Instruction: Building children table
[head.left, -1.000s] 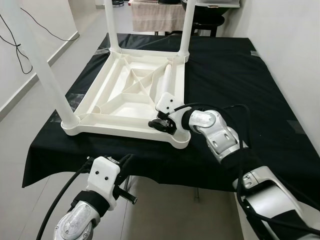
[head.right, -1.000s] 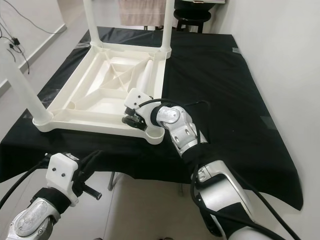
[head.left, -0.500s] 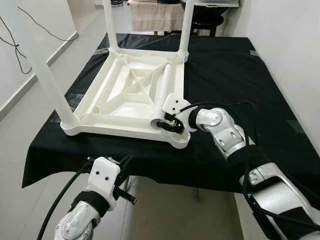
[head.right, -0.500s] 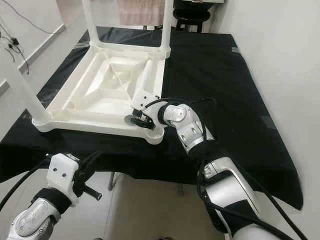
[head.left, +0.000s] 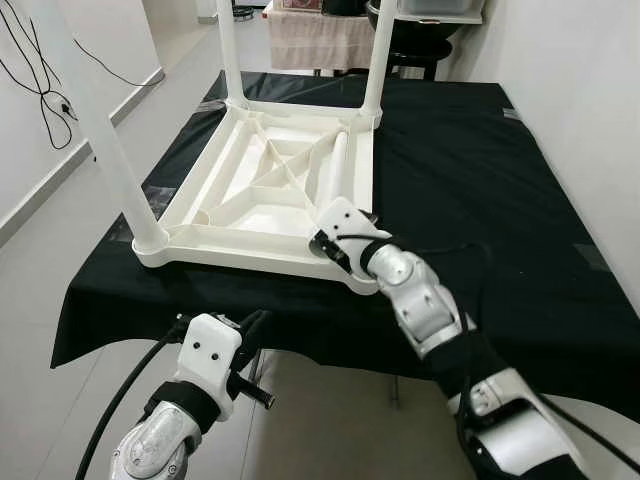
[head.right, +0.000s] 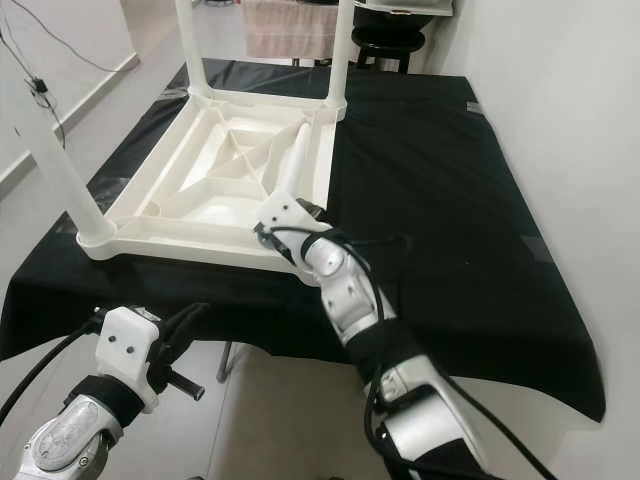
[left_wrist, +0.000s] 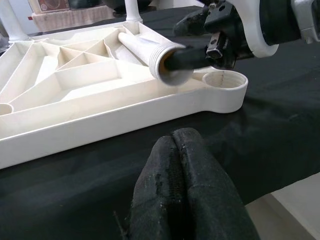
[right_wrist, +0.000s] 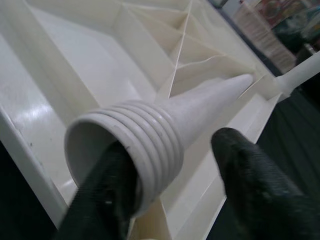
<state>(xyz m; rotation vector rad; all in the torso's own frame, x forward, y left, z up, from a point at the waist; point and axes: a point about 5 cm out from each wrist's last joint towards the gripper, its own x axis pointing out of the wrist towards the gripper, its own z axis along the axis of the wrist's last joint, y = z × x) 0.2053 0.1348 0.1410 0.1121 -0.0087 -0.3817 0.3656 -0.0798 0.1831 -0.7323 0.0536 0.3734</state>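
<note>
A white plastic children's table (head.left: 250, 215) lies upside down on a black cloth. Three legs stand in its corner sockets: near left (head.left: 100, 130), far left (head.left: 232, 50) and far right (head.left: 378, 60). A fourth leg (head.left: 335, 170) lies loose inside the frame along the right side. Its threaded end (right_wrist: 125, 145) is by the empty near-right socket (left_wrist: 224, 80). My right gripper (head.left: 325, 243) is open at that threaded end, one finger (right_wrist: 100, 200) against it and the other finger (right_wrist: 250, 175) apart. My left gripper (left_wrist: 175, 165) is shut and holds nothing, just above the cloth near its front edge.
The black cloth (head.left: 480, 200) is bare to the right of the white table, up to a white wall. A dark stool (head.left: 415, 40) and a draped towel (head.left: 315, 35) stand beyond the far edge. Cables (head.left: 40, 70) hang on the left wall above open floor.
My right forearm has swung round and now reaches the leg's threaded end from the near side. The gripper has stayed near that corner. The left arm has not moved.
</note>
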